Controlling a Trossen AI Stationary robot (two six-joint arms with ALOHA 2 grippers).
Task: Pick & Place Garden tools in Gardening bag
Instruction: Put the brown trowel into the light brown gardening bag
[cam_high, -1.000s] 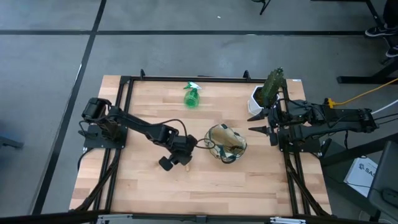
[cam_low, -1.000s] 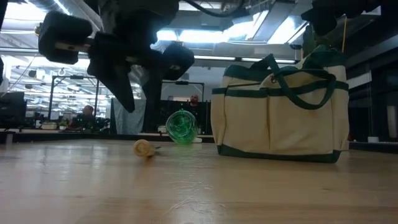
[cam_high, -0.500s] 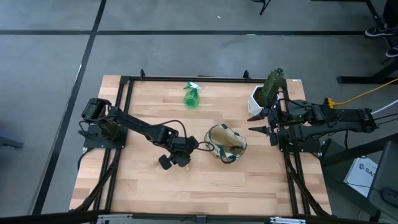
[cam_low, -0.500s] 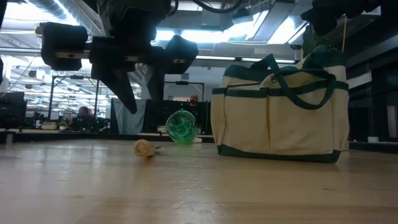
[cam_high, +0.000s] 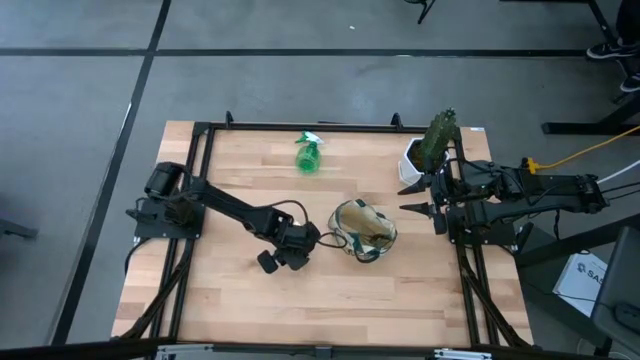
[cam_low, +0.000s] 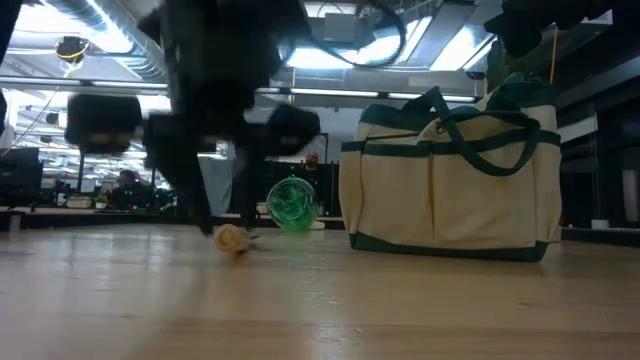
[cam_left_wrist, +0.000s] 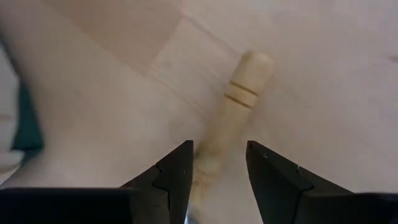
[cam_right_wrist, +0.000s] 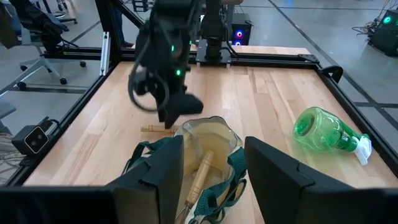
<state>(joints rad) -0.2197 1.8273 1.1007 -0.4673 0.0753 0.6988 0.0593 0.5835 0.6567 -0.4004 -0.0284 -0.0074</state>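
A wooden-handled tool (cam_left_wrist: 233, 124) lies flat on the table just left of the gardening bag (cam_high: 362, 230). In the low view its round handle end (cam_low: 231, 238) faces the camera. My left gripper (cam_left_wrist: 219, 165) points steeply down over it, open, one finger on each side of the handle, close to the table (cam_low: 222, 222). The beige bag with green trim (cam_low: 450, 180) stands upright, and another wooden handle (cam_right_wrist: 202, 171) lies inside it. The green spray bottle (cam_high: 308, 153) lies on its side at the far edge. My right gripper (cam_high: 410, 198) waits open at the table's right.
A white pot with a green plant (cam_high: 425, 150) stands at the far right corner, beside the right arm. A black frame (cam_high: 200, 200) runs round the tabletop. Bare wood lies along the near edge (cam_high: 330, 310).
My left gripper has come down toward the wooden handle and has rolled a little about its own axis; its fingers now reach almost to the table on either side of the handle. The tool, the bag and the bottle have not moved.
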